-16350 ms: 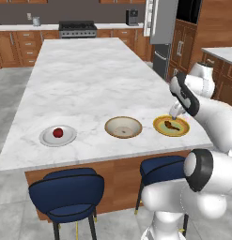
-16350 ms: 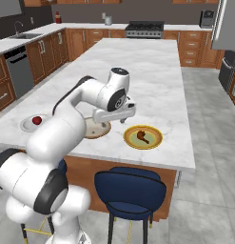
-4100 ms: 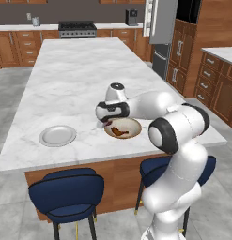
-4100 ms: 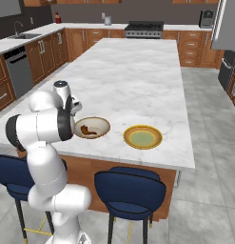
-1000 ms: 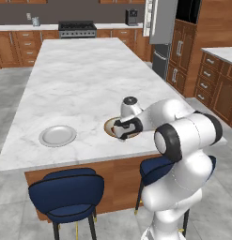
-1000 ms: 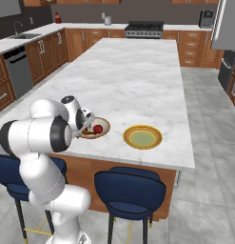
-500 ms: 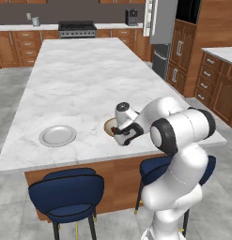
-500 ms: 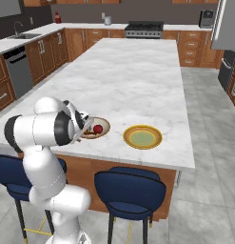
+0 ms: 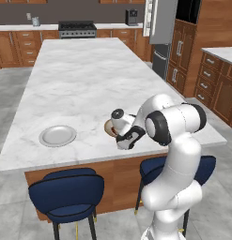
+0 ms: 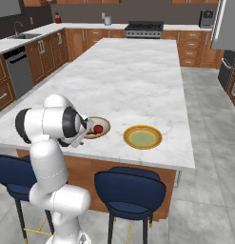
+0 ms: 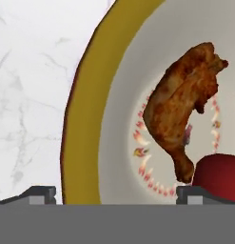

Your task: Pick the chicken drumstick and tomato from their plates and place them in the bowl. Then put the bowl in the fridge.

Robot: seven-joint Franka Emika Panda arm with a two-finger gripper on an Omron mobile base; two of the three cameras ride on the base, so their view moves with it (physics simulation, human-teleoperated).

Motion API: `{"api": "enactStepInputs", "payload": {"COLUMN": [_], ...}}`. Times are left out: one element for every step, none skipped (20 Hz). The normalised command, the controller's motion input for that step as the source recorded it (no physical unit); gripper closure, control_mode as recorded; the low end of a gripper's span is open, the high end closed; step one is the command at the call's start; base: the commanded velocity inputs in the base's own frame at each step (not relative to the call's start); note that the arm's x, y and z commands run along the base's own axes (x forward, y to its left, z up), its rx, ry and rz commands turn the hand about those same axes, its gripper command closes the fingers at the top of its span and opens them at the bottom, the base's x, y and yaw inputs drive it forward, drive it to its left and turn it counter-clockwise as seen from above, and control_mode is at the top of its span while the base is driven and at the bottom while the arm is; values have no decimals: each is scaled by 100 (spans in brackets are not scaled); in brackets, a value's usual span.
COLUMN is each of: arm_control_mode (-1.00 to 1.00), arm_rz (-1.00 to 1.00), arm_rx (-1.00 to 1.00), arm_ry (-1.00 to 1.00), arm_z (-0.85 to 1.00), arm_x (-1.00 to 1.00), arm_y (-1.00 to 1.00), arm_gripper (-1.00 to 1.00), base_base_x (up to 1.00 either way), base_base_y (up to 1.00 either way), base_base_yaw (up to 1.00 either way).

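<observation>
On the near edge of the island, the bowl (image 10: 96,127) holds both the drumstick (image 11: 183,107) and the tomato (image 10: 97,128), touching each other, so the filling step looks done. Low over the bowl's rim, the gripper (image 11: 114,193) stands wide with nothing between its fingers, apparently straddling the rim for a grasp. Both plates, grey (image 9: 58,135) and yellow-rimmed (image 10: 142,137), sit bare; the fridge (image 9: 163,28) waits beyond the island.

The glossy white, rounded-link robot arm (image 9: 176,140) carried dark grey joint rings. Its white claw (image 9: 127,140) bore a black band, and two small dark grey fingertips (image 11: 40,193) were squared.
</observation>
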Motion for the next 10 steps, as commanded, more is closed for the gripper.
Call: {"api": "enactStepInputs", "payload": {"arm_control_mode": [-100,-100,-100,-100,-100,-100,-100,-100,-100,-100], "arm_rz": [9,10,9,9,8,9,7,7,4,2], "arm_rx": [0,0,0,0,0,2,7,9,13,12], "arm_ry": [0,0,0,0,5,3,0,0,1,3], "arm_z": [-17,-16,-14,-8,-9,-1,0,0,0,0], "arm_x": [23,18,14,13,10,6,1,0,0,0], "arm_y": [0,0,-3,-3,0,-2,0,-9,-17,-17], "arm_gripper": [-100,-100,-100,-100,100,100,100,100,100,100], "base_base_x": [0,0,0,0,0,0,0,0,0,0], "base_base_y": [0,0,0,0,0,0,0,0,0,0], "base_base_yaw": [0,0,0,0,0,0,0,0,0,0]}}
